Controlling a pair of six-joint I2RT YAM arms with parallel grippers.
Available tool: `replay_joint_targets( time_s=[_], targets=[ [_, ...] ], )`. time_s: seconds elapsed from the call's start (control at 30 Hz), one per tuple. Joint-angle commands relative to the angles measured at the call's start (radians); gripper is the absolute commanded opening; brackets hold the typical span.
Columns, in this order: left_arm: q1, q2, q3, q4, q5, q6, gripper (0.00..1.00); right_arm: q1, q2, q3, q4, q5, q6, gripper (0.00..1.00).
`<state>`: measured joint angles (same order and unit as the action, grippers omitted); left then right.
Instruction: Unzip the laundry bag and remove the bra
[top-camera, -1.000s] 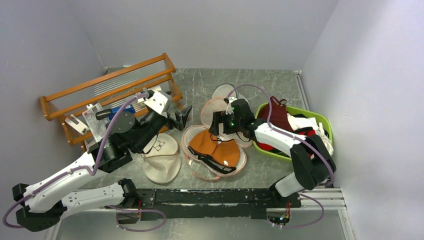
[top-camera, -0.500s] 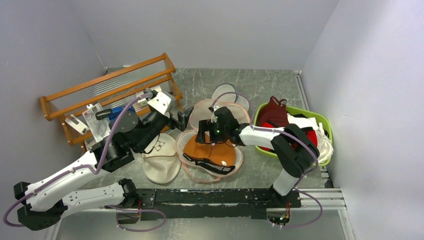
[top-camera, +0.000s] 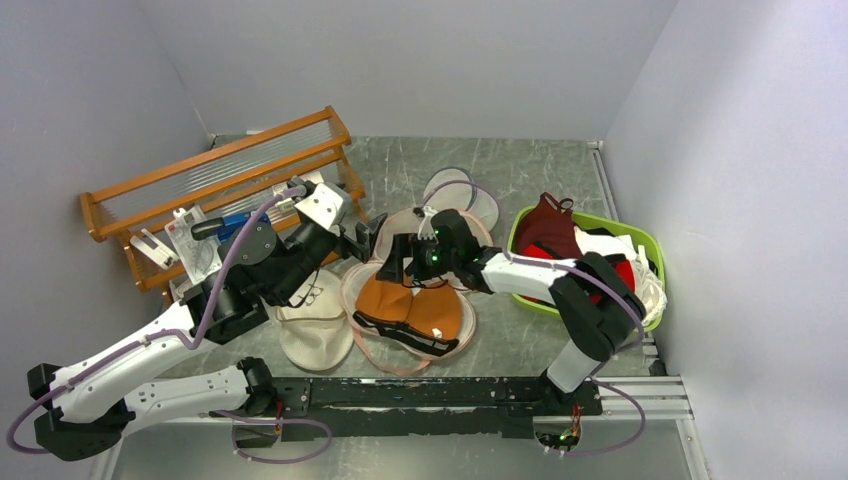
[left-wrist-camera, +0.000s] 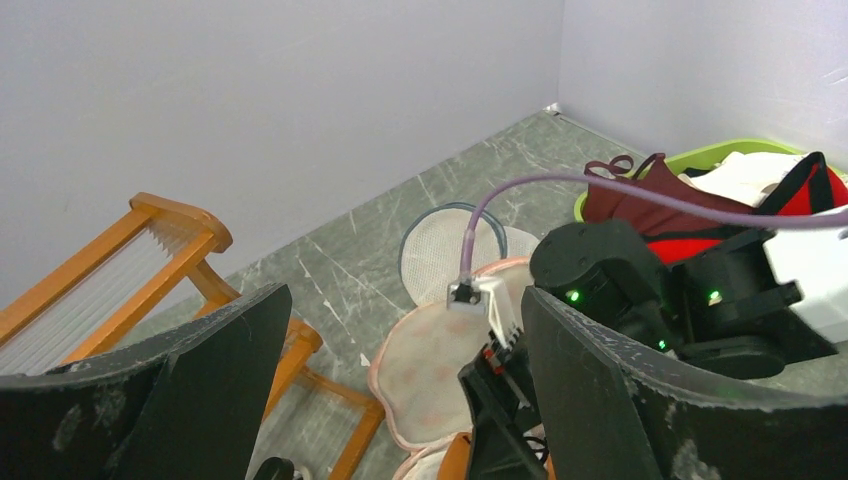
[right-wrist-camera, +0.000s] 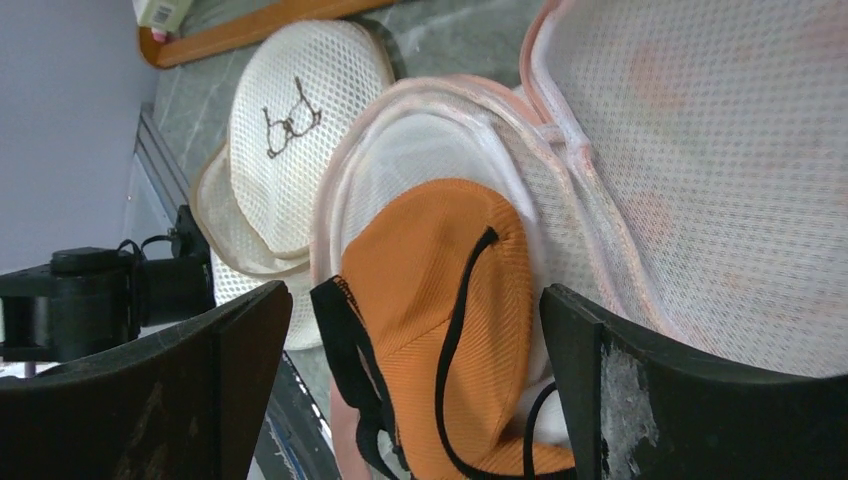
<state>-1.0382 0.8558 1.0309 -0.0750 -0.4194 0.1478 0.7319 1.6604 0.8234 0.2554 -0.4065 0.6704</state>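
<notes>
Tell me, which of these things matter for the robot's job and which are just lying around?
For the job: laundry bag, bra.
Lying about: cream mesh bag, round white pouch, green basket of clothes, wooden rack.

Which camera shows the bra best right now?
Right wrist: the bra fills mid-frame, orange cup and black straps sharp, lying in the open bag. The top view shows it nearly whole but small. The left wrist catches only an orange sliver at its bottom edge.
</notes>
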Motion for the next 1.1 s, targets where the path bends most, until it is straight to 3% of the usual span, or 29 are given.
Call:
replay_joint_targets(
  time_s=[0.0,0.23,0.5,0.6,0.8,0.9,1.07],
  targets=[
    [-0.008,-0.011,0.018,0.004,-0.012,0.009,0.97,-0.061,-0.114,0.024,-0.079,0.052,-0.079,0.97],
    [-0.009,-0.011,0.017,0.006,-0.008,0.007,0.96,-0.206,-0.1,0.128,-0.149,0.08,-0.135,0.97],
    [-0.014,-0.008,0.012,0.01,-0.019,0.013,0.97,-0.314,0.099,0.37,-0.222,0.188,-0.189,0.97],
    [-0.016,-0.003,0.016,0.006,-0.016,0.013,0.97,-0.341,0.206,0.478,-0.32,0.251,-0.218,0.97],
    [-0.02,0.013,0.02,0.0,-0.004,0.009,0.97,-0.407,0.327,0.561,-0.369,0.347,-0.285,0.97],
    [-0.02,0.023,0.019,0.001,0.0,0.01,0.97,-0.453,0.434,0.698,-0.425,0.385,-0.326,0.97],
    [-0.023,0.034,0.017,0.002,-0.007,0.009,0.96,-0.5,0.498,0.824,-0.467,0.35,-0.349,0.97]
  ],
)
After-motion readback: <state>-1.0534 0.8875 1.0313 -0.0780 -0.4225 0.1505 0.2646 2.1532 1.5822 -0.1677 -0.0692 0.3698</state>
